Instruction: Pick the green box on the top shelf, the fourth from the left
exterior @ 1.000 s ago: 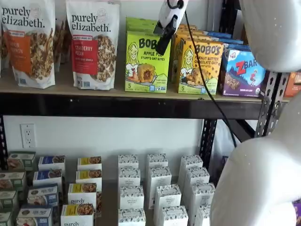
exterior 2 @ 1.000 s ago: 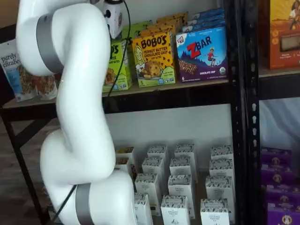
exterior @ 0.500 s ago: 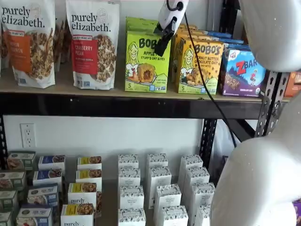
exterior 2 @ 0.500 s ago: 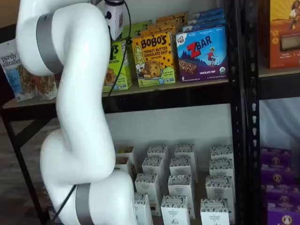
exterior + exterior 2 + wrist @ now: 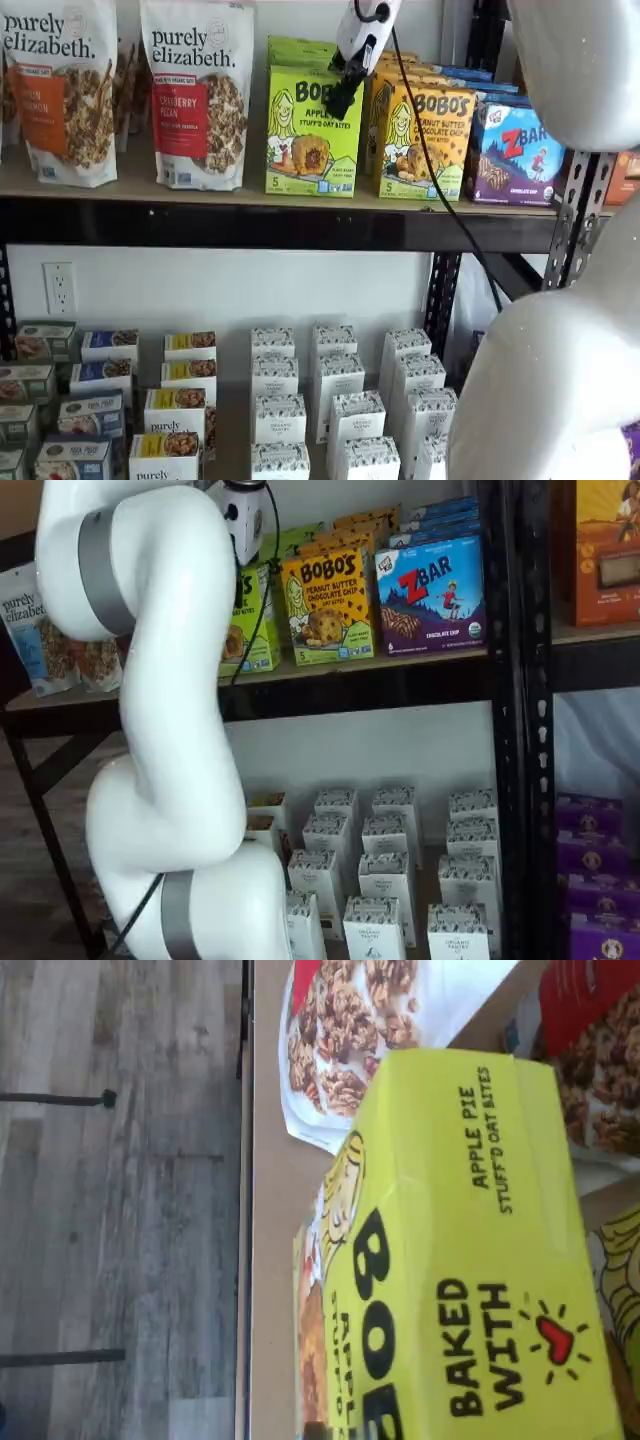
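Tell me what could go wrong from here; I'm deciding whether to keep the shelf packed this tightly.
The green box stands close to the yellow-orange Bobo's carton, so a finger of the gripper might nudge or catch that neighbour. More green cartons sit right behind it and could shift when it moves.

Lime-green box (image 5: 313, 132) — black lettering; tan top shelf (image 5: 280, 197) — black beam.

The green box (image 5: 470, 1260) is smooth, faintly glossy cardboard on the top shelf (image 5: 250, 200) of matt wood-look board.
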Controlling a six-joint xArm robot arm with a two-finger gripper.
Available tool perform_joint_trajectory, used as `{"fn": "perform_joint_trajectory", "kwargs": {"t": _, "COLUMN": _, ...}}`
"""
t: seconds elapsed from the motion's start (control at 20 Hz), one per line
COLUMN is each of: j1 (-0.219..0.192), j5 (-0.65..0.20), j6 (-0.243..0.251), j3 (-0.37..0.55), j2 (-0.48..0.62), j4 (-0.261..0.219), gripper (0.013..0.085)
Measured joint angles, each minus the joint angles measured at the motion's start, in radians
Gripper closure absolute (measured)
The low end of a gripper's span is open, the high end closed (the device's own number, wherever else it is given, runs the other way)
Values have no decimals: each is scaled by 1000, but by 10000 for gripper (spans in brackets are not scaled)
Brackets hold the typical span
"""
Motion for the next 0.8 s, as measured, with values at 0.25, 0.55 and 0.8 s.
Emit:
{"fn": "perform_joint_trajectory", "kwargs": {"t": 0.25, "j1": 0, "j5": -8, "j6": 1, "j3": 4, "j2": -4, "j4": 2, "gripper": 370}}
{"fn": "perform_joint_trajectory", "kwargs": {"t": 0.55, "j1": 1, "j5": -10, "j6": 2, "j3": 4, "j2": -7, "j4": 3, "gripper": 530}}
{"fn": "perform_joint_trajectory", "kwargs": {"t": 0.8, "j1": 0, "j5": -4, "j6": 3, "j3": 3, "j2": -9, "j4": 3, "gripper": 570}}
